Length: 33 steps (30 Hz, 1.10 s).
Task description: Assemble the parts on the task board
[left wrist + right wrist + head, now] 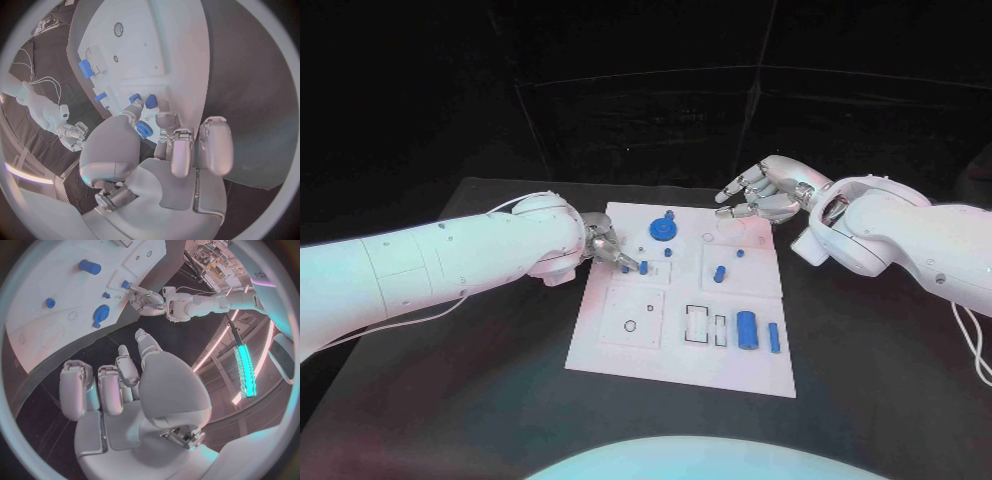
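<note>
Apart from letters starting "ed" near the top right of my right wrist view, I can't read any text, label, brand or number here. The task board [678, 345] carries only outlined shapes, no lettering I can make out from any of my views.

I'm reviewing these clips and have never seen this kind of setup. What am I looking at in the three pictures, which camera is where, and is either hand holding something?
This is a two-armed robot at a black table. The square picture comes from a camera on its head, looking down. The two round pictures come from fisheye cameras at its wrists, each behind that arm's own hand.

In the middle lies the white task board, with small blue parts on it, such as a blue cylinder near the front and a round blue part near the back.

The left hand is down at the board's left side, its fingertips on a small blue part; whether it truly grips it, I cannot tell. The right hand hovers over the board's far right corner with fingers curled, holding nothing.
</note>
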{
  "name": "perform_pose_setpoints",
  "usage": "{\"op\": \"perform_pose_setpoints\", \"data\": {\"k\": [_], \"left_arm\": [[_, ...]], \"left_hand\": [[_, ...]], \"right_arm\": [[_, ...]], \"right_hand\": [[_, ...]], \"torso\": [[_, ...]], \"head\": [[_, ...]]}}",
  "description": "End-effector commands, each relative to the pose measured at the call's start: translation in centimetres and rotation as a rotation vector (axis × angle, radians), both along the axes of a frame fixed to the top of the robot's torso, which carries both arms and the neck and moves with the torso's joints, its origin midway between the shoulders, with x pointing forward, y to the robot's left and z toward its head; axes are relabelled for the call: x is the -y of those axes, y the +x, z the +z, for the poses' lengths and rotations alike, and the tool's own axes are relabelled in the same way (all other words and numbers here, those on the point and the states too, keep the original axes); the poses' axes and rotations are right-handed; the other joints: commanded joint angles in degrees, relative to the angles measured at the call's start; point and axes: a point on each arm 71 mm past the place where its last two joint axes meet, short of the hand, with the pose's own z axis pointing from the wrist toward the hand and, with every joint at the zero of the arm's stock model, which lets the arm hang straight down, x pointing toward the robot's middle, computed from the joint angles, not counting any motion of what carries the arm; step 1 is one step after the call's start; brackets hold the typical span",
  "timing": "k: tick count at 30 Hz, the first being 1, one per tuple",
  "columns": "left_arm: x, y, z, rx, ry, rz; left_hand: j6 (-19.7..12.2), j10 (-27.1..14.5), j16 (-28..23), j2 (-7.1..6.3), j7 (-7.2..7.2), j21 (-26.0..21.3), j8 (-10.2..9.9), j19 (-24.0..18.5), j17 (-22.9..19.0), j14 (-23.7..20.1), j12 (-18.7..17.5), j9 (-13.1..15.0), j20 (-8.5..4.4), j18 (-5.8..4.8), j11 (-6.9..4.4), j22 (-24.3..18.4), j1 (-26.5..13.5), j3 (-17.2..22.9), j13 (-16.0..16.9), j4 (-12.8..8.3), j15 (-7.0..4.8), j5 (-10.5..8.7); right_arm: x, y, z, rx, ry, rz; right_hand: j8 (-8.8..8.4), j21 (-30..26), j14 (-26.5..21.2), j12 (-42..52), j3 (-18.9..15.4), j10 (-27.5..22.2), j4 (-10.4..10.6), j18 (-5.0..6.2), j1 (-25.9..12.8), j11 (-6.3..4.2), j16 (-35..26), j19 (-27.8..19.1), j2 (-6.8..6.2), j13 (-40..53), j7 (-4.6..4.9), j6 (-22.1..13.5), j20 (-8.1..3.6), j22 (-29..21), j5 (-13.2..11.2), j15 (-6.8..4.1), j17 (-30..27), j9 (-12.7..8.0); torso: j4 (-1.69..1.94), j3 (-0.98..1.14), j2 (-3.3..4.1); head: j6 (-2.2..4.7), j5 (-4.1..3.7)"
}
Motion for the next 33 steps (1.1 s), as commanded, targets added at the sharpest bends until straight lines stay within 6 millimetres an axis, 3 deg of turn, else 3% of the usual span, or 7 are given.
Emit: {"op": "perform_pose_setpoints", "data": {"k": [1,4,11,15,17,24,33], "left_arm": [[-0.2,0.1,0.5,0.048,-0.086,0.046],[-0.5,0.1,0.8,0.067,-0.142,0.067],[-0.5,0.1,1.3,0.087,-0.255,0.031],[0.2,0.3,2.0,0.155,-0.374,-0.053],[0.7,0.4,2.5,0.207,-0.421,-0.107],[3.1,0.8,3.9,0.411,-0.462,-0.309],[6.0,1.3,3.6,0.474,-0.283,-0.509]], "left_hand": [[-1.9,-3.3,0.2,0.46,0.49,-0.6,-0.9,0.4,15.1,5.9,-4.1,-0.4,-0.26,0.24,0.58,1.5,0.0,-2.0,-5.2,0.8,0.16,0.03],[-4.7,-7.6,0.2,0.95,1.74,-1.4,-2.4,0.0,15.1,5.9,-8.8,-1.1,0.32,0.4,1.57,0.6,0.7,-4.2,-10.9,1.9,0.99,-0.04],[-7.9,-11.3,-2.1,3.92,3.8,-8.7,-4.5,-3.8,11.9,4.8,-10.6,-3.2,2.09,2.25,3.52,-7.1,6.6,-7.1,-12.8,2.2,2.65,0.26],[-11.0,-18.1,-15.8,6.86,6.09,-29.6,-6.4,-15.3,-4.9,-3.0,-15.5,-5.1,3.68,6.42,5.92,-27.5,13.1,-5.9,-16.3,0.3,4.63,0.25],[-12.4,-21.1,-25.5,7.35,7.1,-36.0,-7.6,-19.4,-15.4,-9.6,-18.3,-6.2,4.65,7.01,7.07,-32.7,16.3,-5.0,-18.4,-1.1,5.72,0.22],[-9.0,-21.9,-35.6,5.76,7.92,-42.4,-13.1,-20.2,-27.5,-16.1,-27.0,-12.1,6.44,7.24,8.08,-37.4,25.0,0.5,-27.9,-6.7,7.5,-0.05],[-6.3,-22.6,-32.5,3.13,7.47,-42.7,-18.0,-17.7,-26.7,-13.4,-30.5,-16.1,5.84,7.39,8.12,-38.1,25.5,2.4,-32.6,-9.3,6.53,0.09]], "right_arm": [[0.0,0.0,0.2,0.008,0.004,-0.002],[0.1,0.1,0.2,0.009,0.004,-0.005],[0.3,0.1,0.2,0.013,-0.001,-0.017],[0.4,0.2,0.2,0.015,-0.003,-0.022],[0.4,0.2,0.2,0.015,-0.003,-0.022],[0.2,0.2,0.2,0.016,-0.002,-0.02],[-0.1,0.2,0.1,0.015,-0.002,-0.013]], "right_hand": [[0.33,-0.3,3.6,-0.2,-0.4,-0.2,-0.1,0.87,-0.1,-0.31,-0.4,-0.5,0.75,-0.1,-0.05,0.4,-0.16,0.7,0.1,-0.52,4.3,-0.1],[0.33,-0.4,3.6,-0.3,-0.4,-0.2,0.0,0.9,-0.1,-0.3,-0.4,-0.5,0.76,-0.1,-0.05,0.4,-0.16,0.5,0.1,-0.52,4.3,-0.1],[0.34,-0.5,3.6,-0.3,-0.4,-0.3,0.0,0.93,-0.1,-0.31,-0.4,-0.6,0.91,-0.2,-0.04,0.4,-0.16,0.3,0.7,-0.52,4.3,-0.1],[0.35,-0.5,3.6,-0.3,-0.4,-0.3,0.0,0.94,0.0,-0.31,-0.5,-0.6,0.93,-0.2,-0.04,0.3,-0.17,0.3,0.9,-0.52,4.3,-0.1],[0.35,-0.5,3.6,-0.3,-0.4,-0.3,0.0,0.94,0.0,-0.31,-0.5,-0.6,0.93,-0.2,-0.04,0.3,-0.17,0.3,0.9,-0.52,4.3,-0.1],[0.36,-0.6,3.6,-0.3,-0.4,-0.3,0.0,0.94,0.0,-0.31,-0.5,-0.6,0.96,-0.2,-0.04,0.3,-0.17,0.3,1.0,-0.52,4.3,-0.1],[0.36,-0.5,3.6,-0.3,-0.4,-0.3,0.0,0.94,0.0,-0.31,-0.5,-0.6,0.97,-0.2,-0.04,0.3,-0.17,0.3,1.1,-0.52,4.3,-0.1]], "torso": [[0.1,0.01,-0.03],[0.11,0.0,-0.05],[0.01,-0.01,0.02],[0.04,0.08,-0.03],[0.08,0.07,-0.02],[-0.09,0.05,0.03],[-0.27,0.12,0.17]], "head": [[0.05,-0.12],[0.08,-0.2],[0.2,-0.34],[0.32,-0.42],[0.45,-0.57],[1.02,-1.06],[1.55,-1.55]]}}
